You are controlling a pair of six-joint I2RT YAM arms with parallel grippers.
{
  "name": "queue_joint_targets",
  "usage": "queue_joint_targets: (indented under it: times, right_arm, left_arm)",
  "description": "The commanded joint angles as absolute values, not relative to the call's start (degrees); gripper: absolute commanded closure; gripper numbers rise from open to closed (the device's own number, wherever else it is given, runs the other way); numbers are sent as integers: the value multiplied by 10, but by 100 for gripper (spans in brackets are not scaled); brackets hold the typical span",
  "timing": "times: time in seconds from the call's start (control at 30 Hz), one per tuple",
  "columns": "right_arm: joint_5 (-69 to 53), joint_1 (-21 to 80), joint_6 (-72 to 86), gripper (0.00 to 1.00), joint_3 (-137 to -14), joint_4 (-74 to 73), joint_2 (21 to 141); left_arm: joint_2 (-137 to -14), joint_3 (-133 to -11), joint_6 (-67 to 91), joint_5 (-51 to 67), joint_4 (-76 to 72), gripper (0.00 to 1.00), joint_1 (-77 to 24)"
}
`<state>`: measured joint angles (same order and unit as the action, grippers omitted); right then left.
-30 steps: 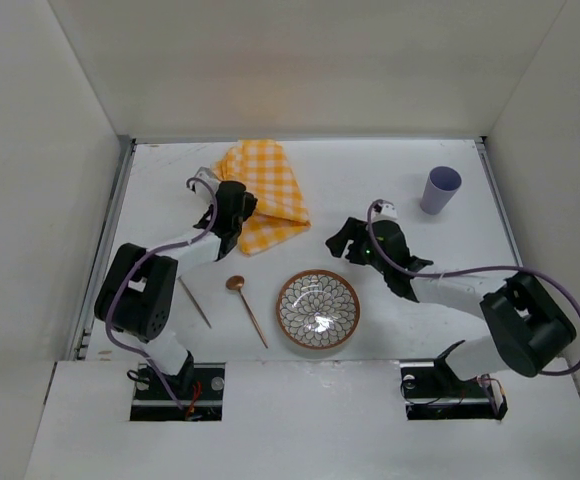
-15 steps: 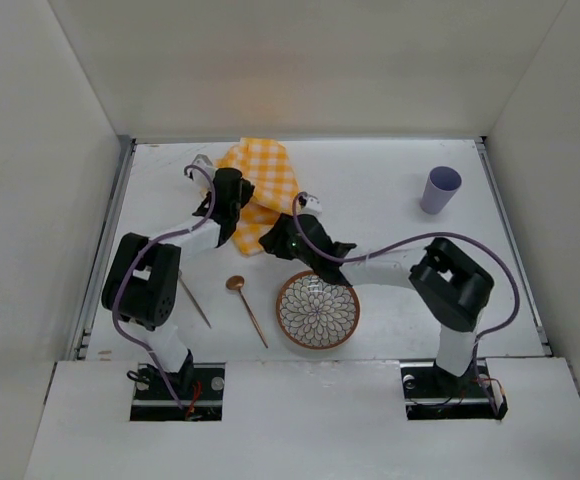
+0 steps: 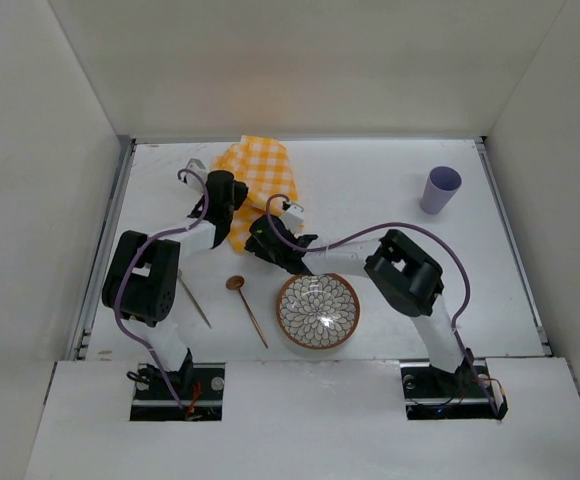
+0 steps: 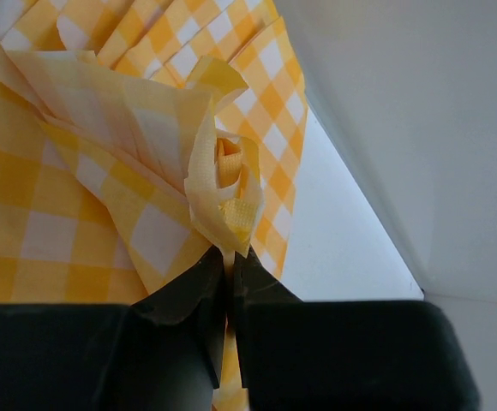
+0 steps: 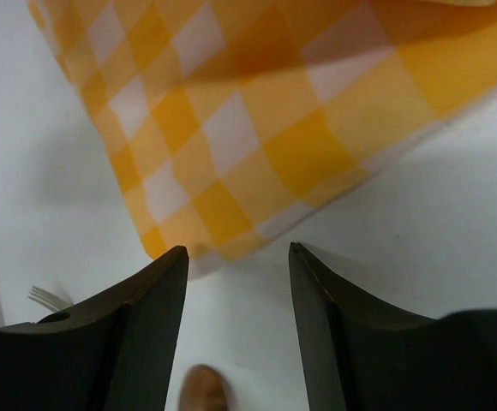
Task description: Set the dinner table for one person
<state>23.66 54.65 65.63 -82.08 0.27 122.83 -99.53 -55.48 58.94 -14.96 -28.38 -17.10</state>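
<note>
Left arm is reaching forward along the left side, with the left gripper (image 4: 228, 257) fingers pinching tight on a bunched fold of the yellow checked cloth (image 4: 103, 171). Right arm is bending hard across to the left past the patterned bowl (image 3: 318, 310). Its right gripper (image 5: 236, 261) is hanging low by the cloth's near corner, fingers spread and gripping nothing. The white surface (image 3: 390, 180) is lying flat under everything, plain, with thin grey rails running along both side edges.
</note>
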Motion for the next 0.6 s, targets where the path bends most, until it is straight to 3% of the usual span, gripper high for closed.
queue_joint_targets:
  times: [0.0,0.57]
  right_arm:
    - [258,559,700,44,-865,-40,1251]
    - [258,559,700,44,-865,-40,1251]
  left_arm:
    - [-966,-531,608,-145,-323,95,-165]
    - [-917,-462,646,-116,-353,96,-141]
